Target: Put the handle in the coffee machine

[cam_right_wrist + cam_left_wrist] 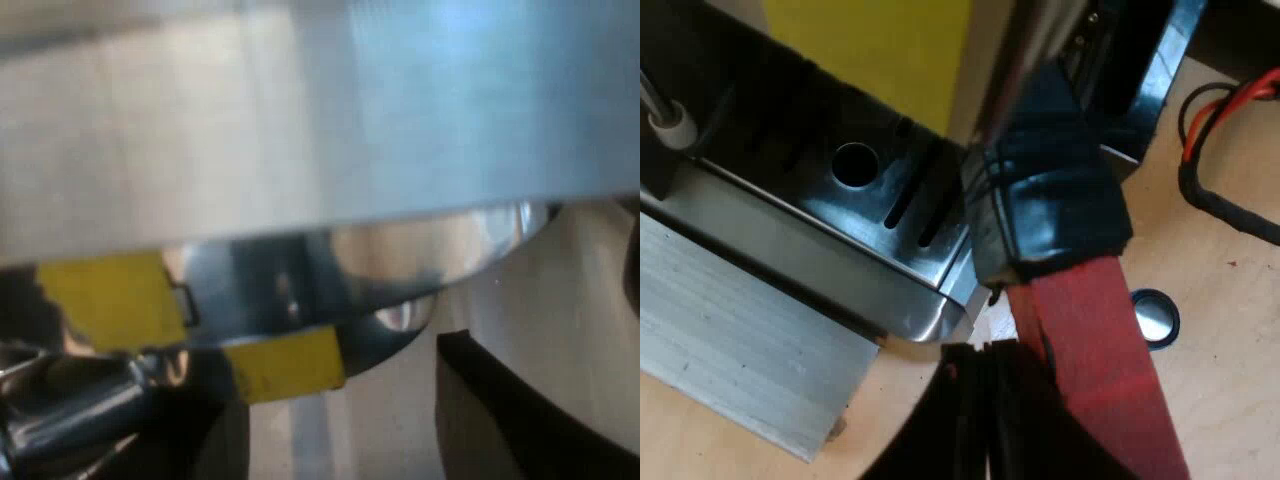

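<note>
The espresso machine's drip tray (855,215) with its slots and round hole lies under a yellow front panel (870,50). The holder's dark handle (1060,190) slopes down from the machine's front and ends in red (1090,360). My left gripper (985,360) is shut, its black fingers pressed together against the side of the red end, nothing between them. In the right wrist view a curved shiny metal part of the machine (330,120) is very close, with yellow patches (285,365) below it. My right gripper (330,440) is open and holds nothing.
A small round disc with a dark rim (1153,318) lies on the wooden table (1230,380) near the red end. A metal wand with a white tip (665,120) hangs beside the tray. A smooth aluminium bar lies in front of the machine.
</note>
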You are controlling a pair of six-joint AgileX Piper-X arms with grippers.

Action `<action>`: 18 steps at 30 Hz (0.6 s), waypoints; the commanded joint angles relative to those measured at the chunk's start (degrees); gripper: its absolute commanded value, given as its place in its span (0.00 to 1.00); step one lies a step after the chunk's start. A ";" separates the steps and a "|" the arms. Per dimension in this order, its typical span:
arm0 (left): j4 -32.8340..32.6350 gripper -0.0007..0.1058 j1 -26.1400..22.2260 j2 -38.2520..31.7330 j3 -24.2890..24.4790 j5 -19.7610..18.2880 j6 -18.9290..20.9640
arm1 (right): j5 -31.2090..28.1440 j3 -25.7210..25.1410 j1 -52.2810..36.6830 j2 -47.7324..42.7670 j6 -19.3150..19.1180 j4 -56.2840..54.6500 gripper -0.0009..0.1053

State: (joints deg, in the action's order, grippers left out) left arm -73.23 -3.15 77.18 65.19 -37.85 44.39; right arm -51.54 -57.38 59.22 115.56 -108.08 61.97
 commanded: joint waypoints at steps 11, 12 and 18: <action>-10.20 0.02 1.86 -0.44 -0.16 -11.03 0.19 | 2.94 -1.84 0.58 -8.01 -1.03 2.52 0.44; -10.56 0.02 2.11 -0.44 -0.16 -11.05 0.19 | 2.94 -1.84 0.58 -8.01 -1.03 2.52 0.44; -11.11 0.02 4.42 -0.44 -0.16 -11.05 -0.13 | 2.94 -1.84 0.58 -8.01 -1.03 2.52 0.44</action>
State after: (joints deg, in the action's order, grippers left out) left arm -75.46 -1.69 77.18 65.82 -38.78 44.51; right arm -51.89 -56.75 59.50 115.56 -108.17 62.89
